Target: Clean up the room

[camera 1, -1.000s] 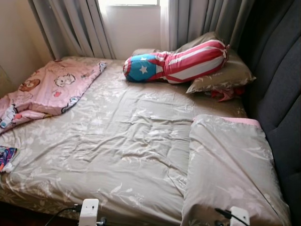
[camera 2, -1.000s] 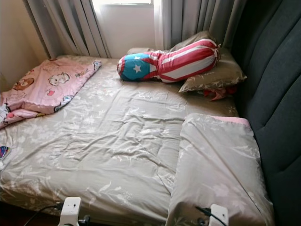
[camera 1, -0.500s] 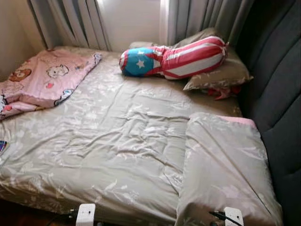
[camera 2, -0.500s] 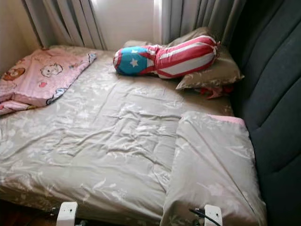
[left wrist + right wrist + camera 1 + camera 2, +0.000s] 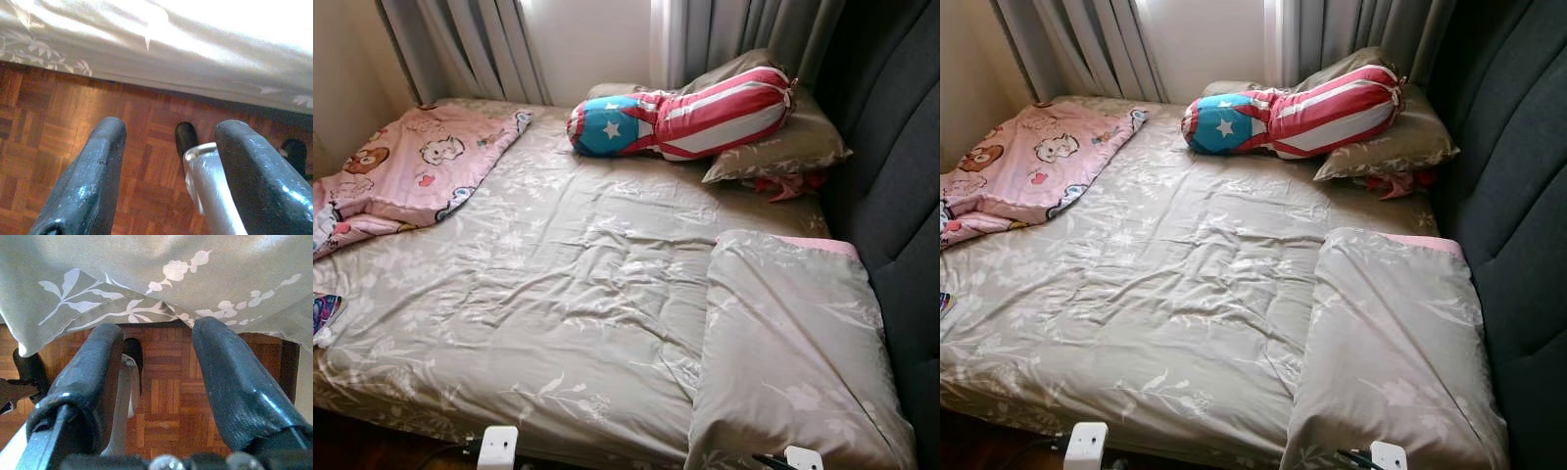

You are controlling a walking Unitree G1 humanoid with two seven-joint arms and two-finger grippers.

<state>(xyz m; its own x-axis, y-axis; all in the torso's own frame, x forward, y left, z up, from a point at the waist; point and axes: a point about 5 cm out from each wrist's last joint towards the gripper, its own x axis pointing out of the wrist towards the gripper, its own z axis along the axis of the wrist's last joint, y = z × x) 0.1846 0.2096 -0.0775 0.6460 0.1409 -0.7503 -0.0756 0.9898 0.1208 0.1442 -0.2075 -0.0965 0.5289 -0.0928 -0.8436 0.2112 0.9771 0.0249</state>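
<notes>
A bed (image 5: 558,294) with a grey floral sheet lies before me. A pink cartoon-print blanket (image 5: 401,176) is bunched at its far left. A red, white and blue star bolster (image 5: 680,113) rests at the head on a grey pillow (image 5: 783,147). A second grey pillow (image 5: 793,343) lies at the near right. A small colourful item (image 5: 323,313) sits at the left edge. My left gripper (image 5: 168,171) hangs open over the wooden floor (image 5: 63,117) beside the bed. My right gripper (image 5: 156,377) hangs open under the sheet's hem (image 5: 122,308).
A dark padded headboard (image 5: 891,196) runs along the right side. Grey curtains (image 5: 470,49) and a bright window (image 5: 587,39) stand behind the bed. A red cloth (image 5: 788,186) peeks from under the far pillow. My own foot (image 5: 186,139) stands on the parquet.
The whole picture has shifted a little, so the camera moved; the things on the bed lie as before. Both arms hang as they did.
</notes>
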